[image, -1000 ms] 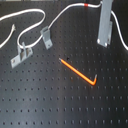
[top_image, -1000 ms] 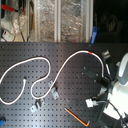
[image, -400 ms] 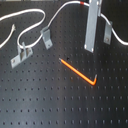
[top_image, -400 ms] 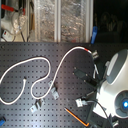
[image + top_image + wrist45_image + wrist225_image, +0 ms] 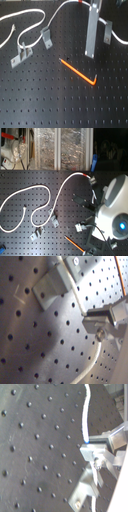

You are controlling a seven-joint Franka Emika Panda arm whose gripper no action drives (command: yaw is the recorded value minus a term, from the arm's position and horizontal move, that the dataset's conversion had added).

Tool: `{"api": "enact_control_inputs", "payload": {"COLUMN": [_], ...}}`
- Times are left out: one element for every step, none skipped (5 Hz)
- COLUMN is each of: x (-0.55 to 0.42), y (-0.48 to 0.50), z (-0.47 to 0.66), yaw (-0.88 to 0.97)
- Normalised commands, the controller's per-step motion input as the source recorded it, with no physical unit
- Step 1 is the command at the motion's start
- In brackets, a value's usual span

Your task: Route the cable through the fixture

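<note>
The white cable (image 5: 44,188) lies in loops on the black pegboard in the second exterior view, and its red band (image 5: 90,177) is near the arm. In the first exterior view the cable (image 5: 31,12) curves along the far edge. Two small grey fixture brackets (image 5: 46,37) (image 5: 20,55) stand at the first exterior view's left. My gripper (image 5: 98,47) hangs just right of them. Both wrist views show the cable (image 5: 76,292) (image 5: 86,414) running straight into the closed fingertips (image 5: 100,317), with a bracket (image 5: 54,282) close by.
An orange L-shaped rod (image 5: 80,73) lies on the board in front of the gripper. The robot's white body (image 5: 114,213) fills the second exterior view's right. Shelves with clutter (image 5: 45,148) stand behind the board.
The gripper has shifted toward the first exterior view's left, closer to the brackets, carrying the cable with it. It has kept moving in the last half second.
</note>
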Motion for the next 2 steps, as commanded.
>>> {"api": "enact_control_inputs", "payload": {"x": [-0.208, -0.213], "y": [0.132, 0.238], "z": [0.28, 0.09], "yaw": [-0.50, -0.25]}}
